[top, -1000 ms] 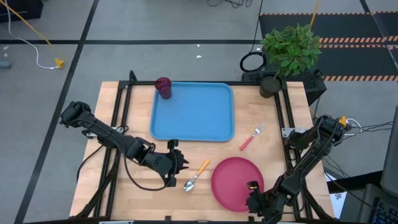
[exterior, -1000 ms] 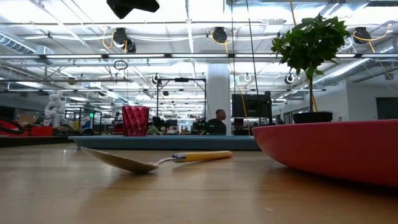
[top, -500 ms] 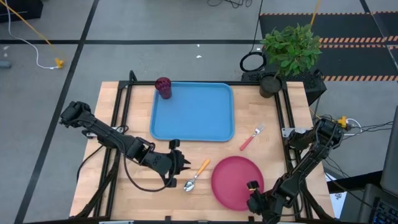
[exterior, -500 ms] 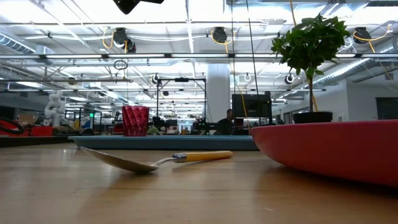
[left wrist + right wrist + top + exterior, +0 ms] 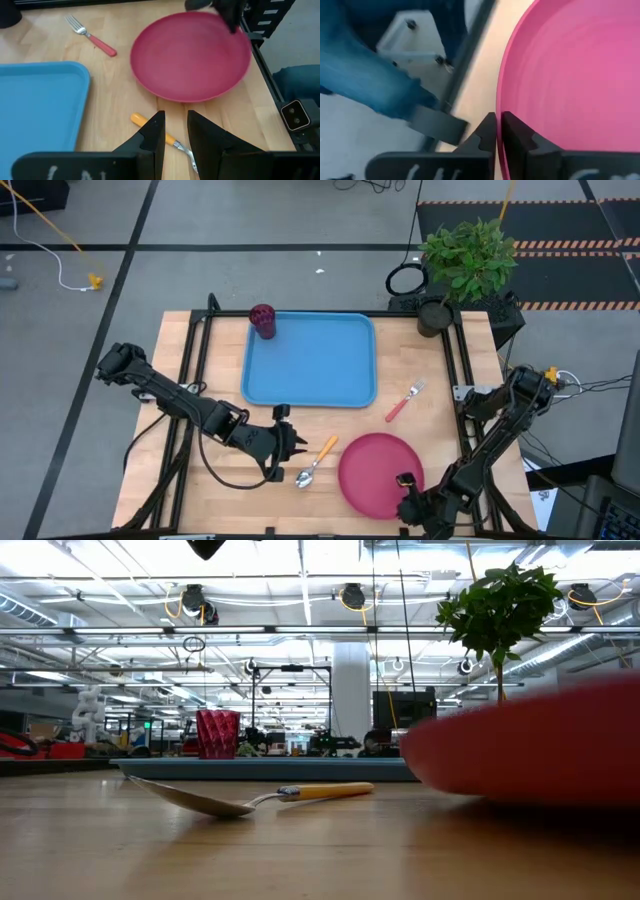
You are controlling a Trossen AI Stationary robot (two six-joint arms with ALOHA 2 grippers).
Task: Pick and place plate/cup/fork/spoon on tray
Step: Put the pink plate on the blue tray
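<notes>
Wooden table [image 5: 200,350] on a grey floor, potted plant [image 5: 463,260] at the far right corner, ceiling lights and racks behind in the low view.

Right end effector [image 5: 404,489] at the near edge of the plate [image 5: 378,472], fingers [image 5: 517,137] pinched almost together over the rim, clamping it; plate's near side raised off the table in the low view. Plate at the table's near right, just right of the spoon [image 5: 315,463].

Left end effector [image 5: 296,443] high over the table just left of the spoon, fingers [image 5: 155,132] a narrow gap apart, holding nothing; spoon handle showing just beyond the tips in the left wrist view, no contact visible.

Spoon flat on the table, orange handle angled toward the tray [image 5: 310,360], bowl nearest the table's front edge. Fork [image 5: 404,400] on the table right of the tray, beyond the plate, apart from both. Tray at the table's far centre, cup [image 5: 263,320] upright at its far left corner, on or against the rim, cannot tell which
</notes>
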